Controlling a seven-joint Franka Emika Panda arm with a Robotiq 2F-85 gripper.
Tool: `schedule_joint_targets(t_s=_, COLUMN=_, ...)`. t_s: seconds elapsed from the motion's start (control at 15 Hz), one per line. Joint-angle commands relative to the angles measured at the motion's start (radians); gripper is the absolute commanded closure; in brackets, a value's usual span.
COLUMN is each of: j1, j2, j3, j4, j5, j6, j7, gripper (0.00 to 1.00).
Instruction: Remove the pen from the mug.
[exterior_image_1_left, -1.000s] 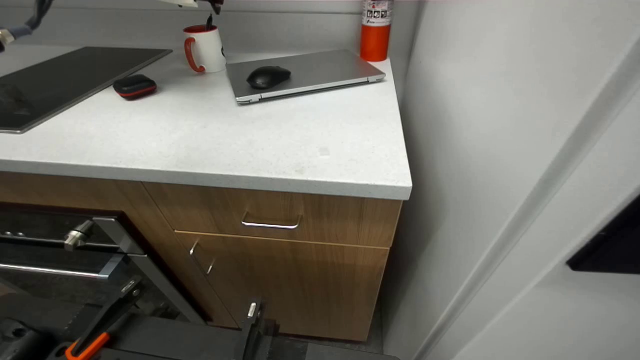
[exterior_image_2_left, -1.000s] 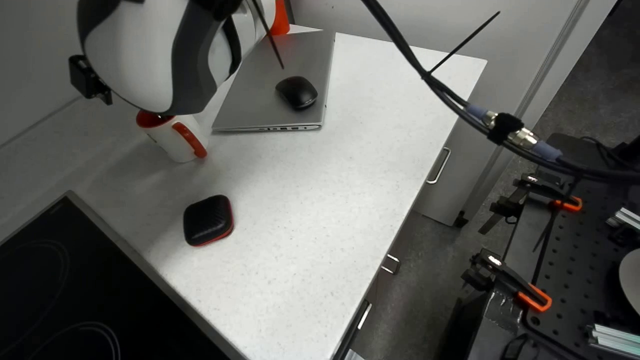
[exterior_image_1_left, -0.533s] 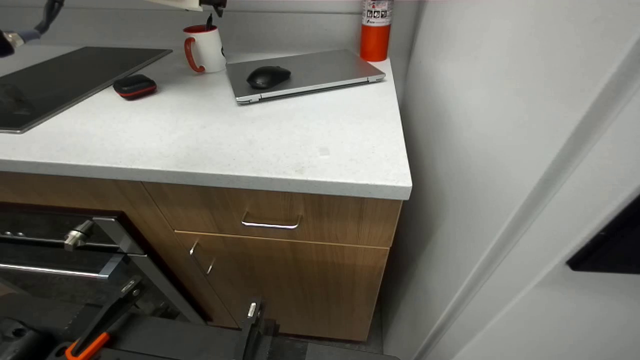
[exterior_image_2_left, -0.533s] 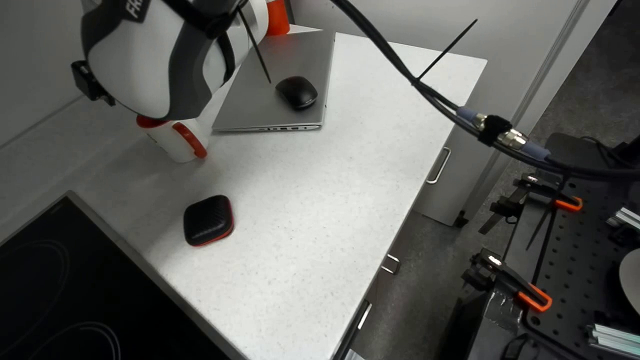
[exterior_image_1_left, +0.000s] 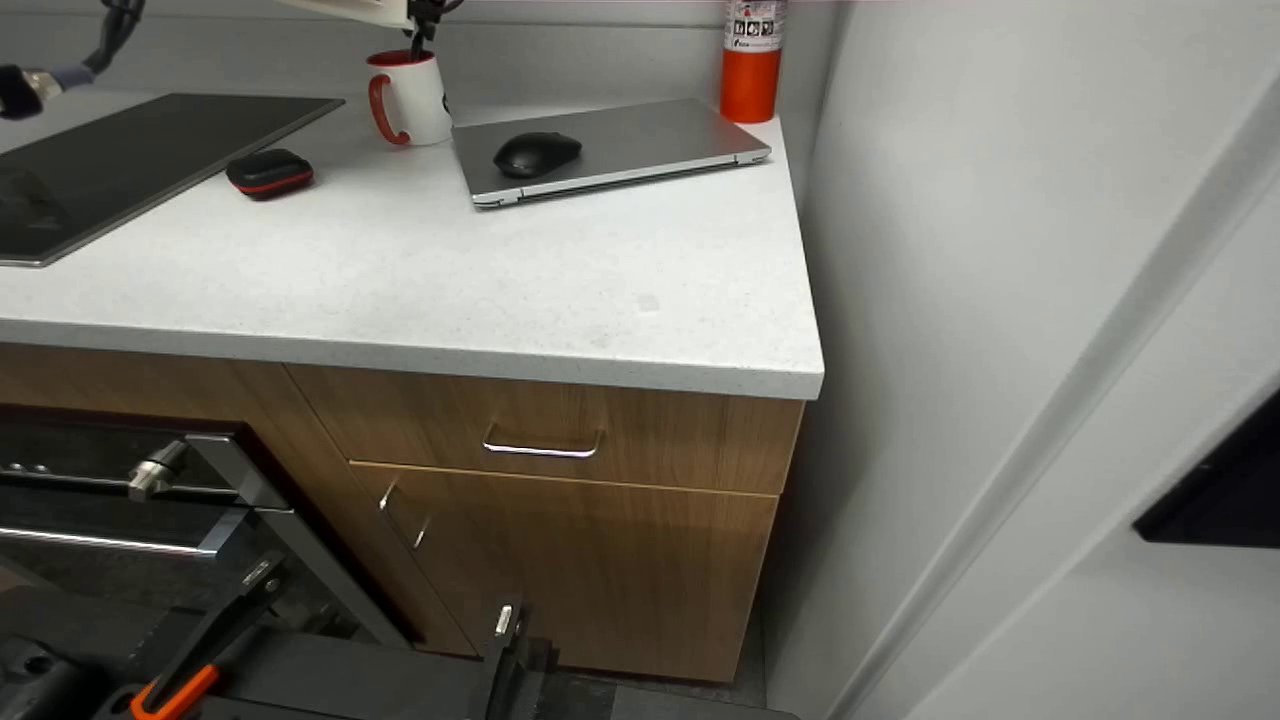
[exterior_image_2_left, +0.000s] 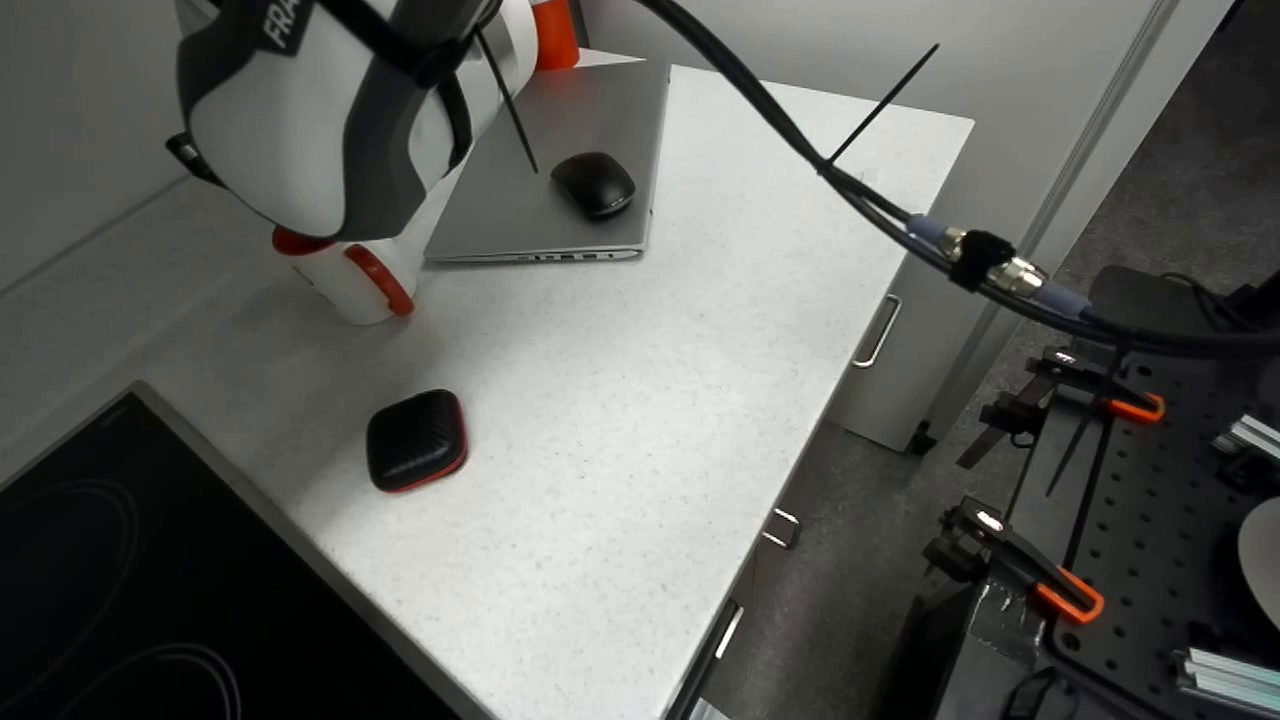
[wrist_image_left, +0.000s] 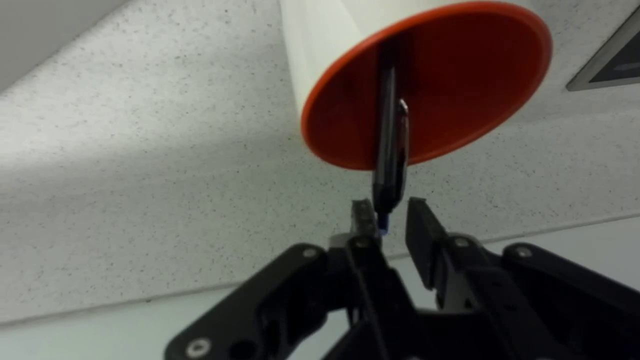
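The white mug (exterior_image_1_left: 422, 108) with a red handle and red inside stands upright on the counter, in both exterior views. Out of its mouth sticks the dark pen (wrist_image_left: 389, 150), leaning on the rim; its lower part is hidden inside. In the wrist view my gripper (wrist_image_left: 390, 212) has its fingertips on either side of the pen's blue-tipped upper end. One finger (wrist_image_left: 363, 215) is close beside the pen, and a gap shows between the pen and the opposite finger (wrist_image_left: 420, 235). The jaws stand partly open. The arm covers the gripper in an exterior view, along with part of the mug (exterior_image_2_left: 365, 285).
Right beside the mug lies a closed laptop (exterior_image_1_left: 640, 140) with a black mouse (exterior_image_1_left: 537, 155) on it. A small black-and-red case (exterior_image_2_left: 415, 440) and a hob (exterior_image_1_left: 150, 150) are on the mug's handle side. The back wall (exterior_image_1_left: 580, 65) rises close behind. A red canister (exterior_image_1_left: 750, 85) stands in the corner.
My gripper has come down a little over the pen's top, and its fingers have drawn closer together around it. The arm and its cable have shifted slightly. Mug and pen have stayed put.
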Motion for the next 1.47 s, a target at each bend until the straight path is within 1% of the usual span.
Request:
schedule_joint_targets(t_s=0.0, j1=-0.014, j2=0.027, j3=0.008, j4=0.044, j5=0.027, j6=-0.005, j7=-0.023, gripper=1.00)
schedule_joint_targets(t_s=0.4, j1=-0.033, j2=-0.002, j3=0.026, j4=0.017, j5=0.050, j6=0.022, j7=-0.022, gripper=0.99)
schedule_joint_targets(t_s=0.47, j1=-0.043, j2=-0.019, j3=0.040, j4=0.003, j5=0.057, j6=0.030, j7=-0.025, gripper=0.99)
schedule_joint_targets(t_s=0.6, j1=-0.048, j2=-0.056, j3=0.045, j4=-0.023, j5=0.072, j6=0.032, j7=-0.021, gripper=0.99)
schedule_joint_targets(t_s=0.8, j1=-0.057, j2=-0.113, j3=0.048, j4=-0.056, j5=0.095, j6=0.065, j7=-0.016, gripper=0.99)
schedule_joint_targets(t_s=1.0, j1=-0.075, j2=-0.181, j3=0.059, j4=-0.113, j5=0.127, j6=0.116, j7=-0.012, gripper=0.99)
schedule_joint_targets(t_s=1.07, j1=-0.073, j2=-0.202, j3=0.040, j4=-0.129, j5=0.136, j6=0.131, j7=-0.002, gripper=0.99)
schedule_joint_targets(t_s=1.13, j1=-0.087, j2=-0.220, j3=0.052, j4=-0.142, j5=0.146, j6=0.120, j7=-0.008, gripper=0.99)
schedule_joint_targets(t_s=1.2, j1=-0.087, j2=-0.242, j3=0.038, j4=-0.164, j5=0.150, j6=0.098, j7=-0.006, gripper=0.99)
schedule_joint_targets(t_s=1.27, j1=-0.104, j2=-0.270, j3=0.054, j4=-0.190, j5=0.154, j6=0.052, j7=-0.016, gripper=0.99)
schedule_joint_targets(t_s=1.33, j1=-0.111, j2=-0.290, j3=0.050, j4=-0.219, j5=0.150, j6=0.038, j7=-0.022, gripper=0.99)
schedule_joint_targets(t_s=1.4, j1=-0.157, j2=-0.324, j3=0.099, j4=-0.267, j5=0.152, j6=0.022, j7=-0.037, gripper=0.99)
